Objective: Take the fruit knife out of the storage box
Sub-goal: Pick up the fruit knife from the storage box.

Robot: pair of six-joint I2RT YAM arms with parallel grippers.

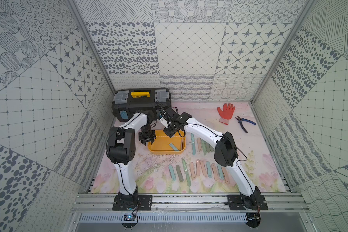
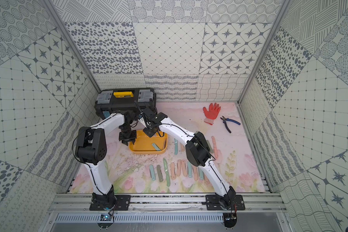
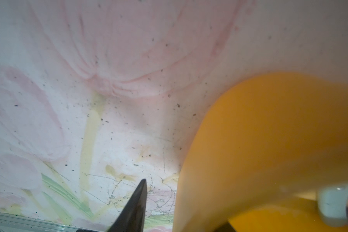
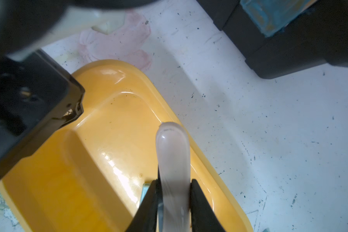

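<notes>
The yellow storage box lies on the flowered mat behind the arms. My right gripper hangs over the box, shut on a pale pinkish folded fruit knife. That knife is lifted clear of the box floor and points toward the toolbox. A teal folded knife still lies inside the box. My left gripper is open astride the box's left wall, and the outer finger stands apart from it.
A black toolbox with a yellow handle stands just behind the box. A red glove and blue-handled pliers lie at the back right. Several folded knives lie in rows on the mat, right of and in front of the box.
</notes>
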